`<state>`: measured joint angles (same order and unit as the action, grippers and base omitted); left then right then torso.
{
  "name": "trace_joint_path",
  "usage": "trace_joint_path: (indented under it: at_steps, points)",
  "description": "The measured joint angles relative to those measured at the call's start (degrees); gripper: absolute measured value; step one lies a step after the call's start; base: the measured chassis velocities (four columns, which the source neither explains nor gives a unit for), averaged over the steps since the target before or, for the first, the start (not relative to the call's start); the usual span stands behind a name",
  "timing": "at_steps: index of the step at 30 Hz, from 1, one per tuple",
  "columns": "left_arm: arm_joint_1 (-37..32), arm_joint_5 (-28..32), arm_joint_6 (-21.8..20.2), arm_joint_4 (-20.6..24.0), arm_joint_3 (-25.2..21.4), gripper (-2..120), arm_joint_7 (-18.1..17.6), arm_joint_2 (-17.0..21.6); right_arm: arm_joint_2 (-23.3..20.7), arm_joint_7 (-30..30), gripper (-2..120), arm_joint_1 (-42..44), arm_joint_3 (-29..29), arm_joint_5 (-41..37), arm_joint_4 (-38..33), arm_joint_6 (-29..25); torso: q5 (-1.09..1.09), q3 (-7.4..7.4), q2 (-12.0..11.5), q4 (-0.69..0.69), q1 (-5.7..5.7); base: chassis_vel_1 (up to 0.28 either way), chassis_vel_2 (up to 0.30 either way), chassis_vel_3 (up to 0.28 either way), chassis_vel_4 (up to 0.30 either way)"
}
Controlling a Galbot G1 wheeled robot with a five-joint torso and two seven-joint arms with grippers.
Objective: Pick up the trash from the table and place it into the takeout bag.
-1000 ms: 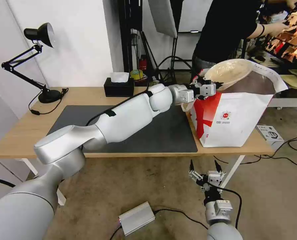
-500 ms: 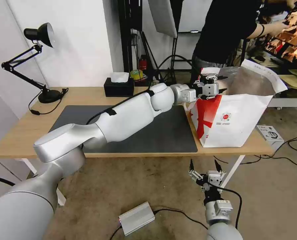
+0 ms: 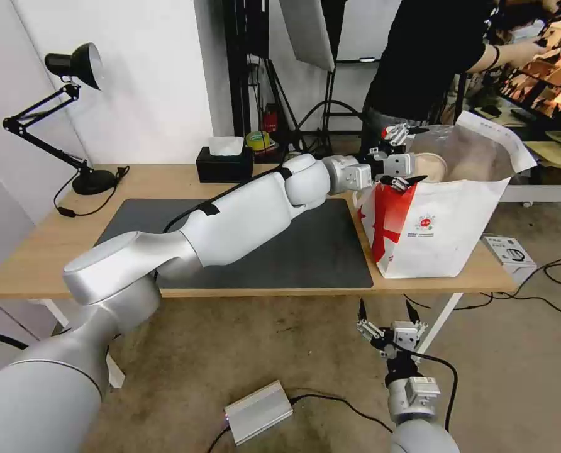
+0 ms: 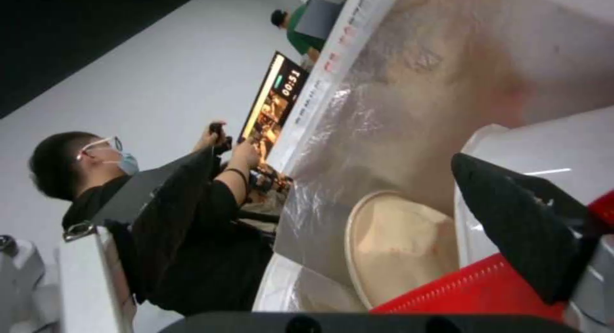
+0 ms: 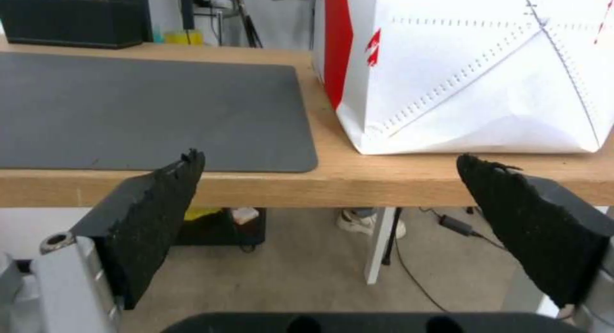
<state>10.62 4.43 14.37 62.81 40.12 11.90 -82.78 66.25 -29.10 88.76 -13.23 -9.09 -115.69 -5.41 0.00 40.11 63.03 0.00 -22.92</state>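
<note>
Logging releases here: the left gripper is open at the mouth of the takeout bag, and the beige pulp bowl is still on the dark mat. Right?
Not quite. The left gripper is open at the takeout bag, but the beige pulp bowl is inside the bag, as the left wrist view shows.

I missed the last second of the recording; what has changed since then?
The left pincer let go of the beige pulp bowl, which dropped from above the takeout bag into it, and now stands open. The right pincer and the bag stayed.

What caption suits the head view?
Left gripper, open, at the takeout bag's mouth, beige pulp bowl inside.
</note>
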Motion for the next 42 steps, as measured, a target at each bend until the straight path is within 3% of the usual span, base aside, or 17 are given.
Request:
trace_joint_path:
  at_steps: [13,24,28,42]
  points:
    - [1.8,1.3,-1.3,-0.4,-4.3,100,-2.7,0.5,-0.1,0.0,100,-0.4,-0.1,-0.1,0.1,0.1,0.0,0.0,0.0,0.0,0.0,0.0,0.0,0.0,0.0]
    - [4.3,2.6,-2.5,-1.9,-12.0,100,-3.8,2.4,-0.2,0.0,100,-0.4,-0.2,-0.1,-0.2,0.2,-0.01,0.0,0.0,0.0,0.0,0.0,0.0,0.0,0.0]
    - [5.4,3.0,-3.2,-2.2,-15.6,100,-3.8,4.2,-0.3,0.0,100,-0.4,-0.4,-0.1,-0.2,0.3,-0.01,0.0,0.0,0.0,0.0,0.0,0.0,0.0,0.0]
    - [7.1,9.2,-7.0,4.2,-17.6,100,-4.7,14.1,-0.5,0.0,100,-0.3,-0.5,-0.2,-0.2,0.3,-0.01,0.0,0.0,-0.01,0.0,0.0,0.0,0.0,0.0]
